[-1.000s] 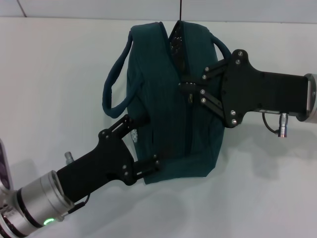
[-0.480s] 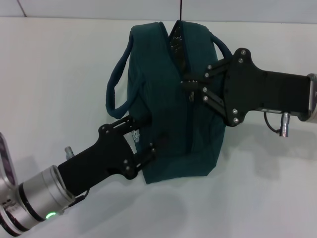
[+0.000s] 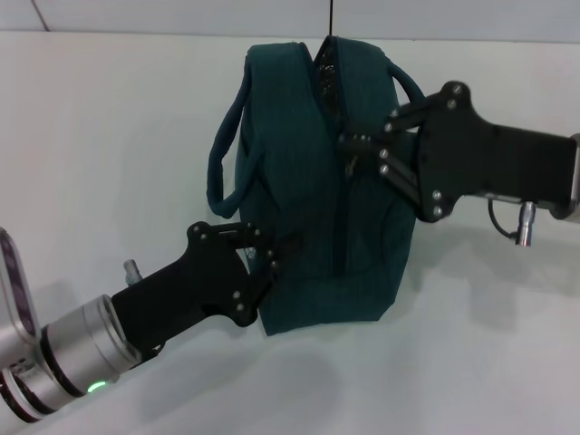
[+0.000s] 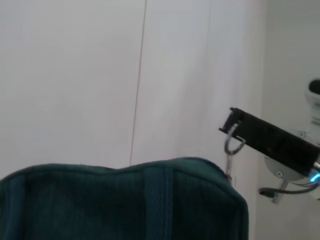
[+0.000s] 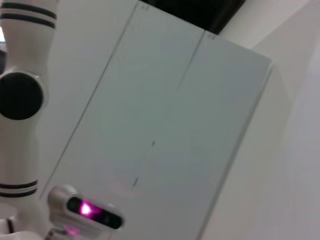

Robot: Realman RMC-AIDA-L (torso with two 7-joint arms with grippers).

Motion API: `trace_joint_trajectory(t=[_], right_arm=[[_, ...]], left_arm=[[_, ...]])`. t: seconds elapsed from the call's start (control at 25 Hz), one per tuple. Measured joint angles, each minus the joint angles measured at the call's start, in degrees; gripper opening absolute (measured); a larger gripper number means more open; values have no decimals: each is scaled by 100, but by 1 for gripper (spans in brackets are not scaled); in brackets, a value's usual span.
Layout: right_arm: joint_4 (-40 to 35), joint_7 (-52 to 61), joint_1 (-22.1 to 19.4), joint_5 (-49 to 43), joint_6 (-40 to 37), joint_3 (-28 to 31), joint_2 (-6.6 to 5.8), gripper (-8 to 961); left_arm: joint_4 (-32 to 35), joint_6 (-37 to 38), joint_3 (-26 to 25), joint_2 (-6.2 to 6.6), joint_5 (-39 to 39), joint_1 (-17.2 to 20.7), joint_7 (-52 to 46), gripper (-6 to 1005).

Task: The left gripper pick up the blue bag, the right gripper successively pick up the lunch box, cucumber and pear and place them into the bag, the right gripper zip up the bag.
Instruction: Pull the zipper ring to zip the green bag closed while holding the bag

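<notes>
The blue bag [image 3: 299,163] lies on the white table; its zipper is open at the far end and closed along the near part. My left gripper [image 3: 269,256] is shut on the fabric at the bag's near left side. My right gripper [image 3: 352,149] is shut on the silver ring pull at the middle of the zipper. The left wrist view shows the bag's top [image 4: 100,205] and the right gripper [image 4: 230,127] holding the ring pull [image 4: 231,146]. One handle [image 3: 222,172] loops out to the left. The lunch box, cucumber and pear are out of view.
The white table [image 3: 109,136] spreads around the bag. A thin dark line [image 3: 331,18] stands behind the bag at the far edge. The right wrist view shows only a pale wall panel [image 5: 165,125] and white robot parts [image 5: 20,95].
My left gripper's fingers, spread wide around the bag's near left corner, have closed onto the fabric. My right gripper moved slightly right and away with the pull, and the bag shifted a little right.
</notes>
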Motion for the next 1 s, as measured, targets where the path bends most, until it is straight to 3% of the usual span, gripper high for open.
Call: trace_joint_trajectory(t=[0.04, 0.28, 1.0], right_arm=[[25, -4, 0, 49, 10, 0, 0, 19], [214, 35, 27, 270, 59, 16, 0, 19], [304, -408, -155, 860, 729, 48, -12, 19]], left_arm=[[0, -1, 1, -1, 0, 4, 37, 99], [-1, -21, 17, -15, 238, -24, 371, 66], [3, -159, 80, 28, 399, -12, 346, 118]])
